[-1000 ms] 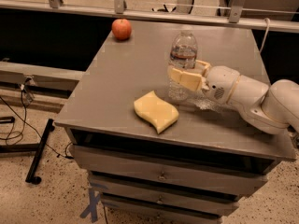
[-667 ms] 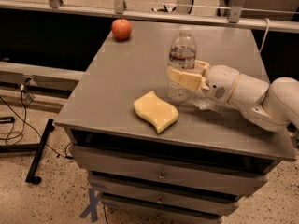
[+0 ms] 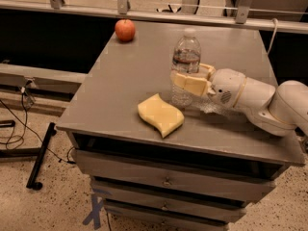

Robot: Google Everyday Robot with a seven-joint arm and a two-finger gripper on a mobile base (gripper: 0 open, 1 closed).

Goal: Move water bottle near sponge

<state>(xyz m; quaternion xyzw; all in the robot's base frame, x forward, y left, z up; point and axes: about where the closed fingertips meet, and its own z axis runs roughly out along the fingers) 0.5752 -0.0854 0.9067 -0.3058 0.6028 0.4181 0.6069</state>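
Gripper: the white arm's gripper (image 3: 186, 77) comes from the right; its pale-yellow fingers (image 3: 192, 84) pinch the middle of the bottle.
Bottle: the tall clear plastic water bottle (image 3: 186, 57) with a white cap stands upright on the grey desk (image 3: 120, 81), right of centre.
Sponge: the flat pale-yellow wavy sponge (image 3: 160, 114) lies just beside the bottle, near-left of it.
Apple: the round red apple (image 3: 125, 30) sits at the far left corner.

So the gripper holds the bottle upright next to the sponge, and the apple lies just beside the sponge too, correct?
Not quite. The gripper does hold the bottle upright next to the sponge, but the apple sits at the far left corner of the table, well apart from the sponge. The camera view shows this.
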